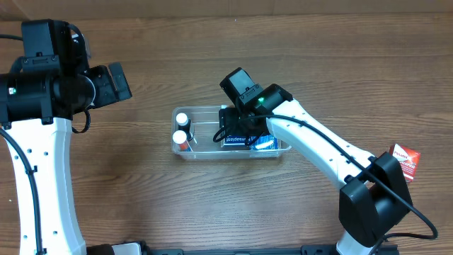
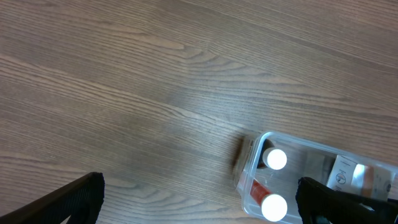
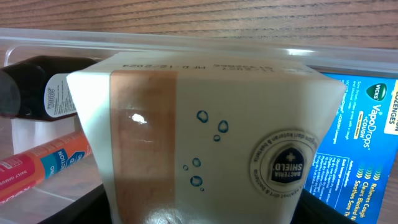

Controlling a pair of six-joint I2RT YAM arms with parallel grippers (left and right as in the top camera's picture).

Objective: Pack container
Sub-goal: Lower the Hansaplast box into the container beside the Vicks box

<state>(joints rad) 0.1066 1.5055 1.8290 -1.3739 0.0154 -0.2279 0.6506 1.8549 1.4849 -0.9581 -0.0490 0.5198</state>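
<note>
The clear plastic container point(image 1: 205, 108) lies at the table's middle. Two white-capped bottles point(image 1: 181, 127) lie at its left end and a blue Vicks box point(image 1: 263, 144) at its right. My right gripper point(image 1: 239, 126) reaches down into the container, shut on a white bandage box point(image 3: 205, 124). That box fills the right wrist view, with the gripper point(image 3: 205, 214) at its base, the container wall point(image 3: 186, 38) behind it, a dark bottle point(image 3: 37, 87) to its left and the Vicks box point(image 3: 360, 143) to its right. My left gripper point(image 1: 117, 81) is open and empty, high above bare table left of the container point(image 2: 255, 146).
A small red box point(image 1: 405, 159) stands on the table at the far right, beside the right arm's base. An orange-red bottle point(image 3: 43, 162) lies in the container under the dark one. The bottle caps point(image 2: 275, 159) show in the left wrist view.
</note>
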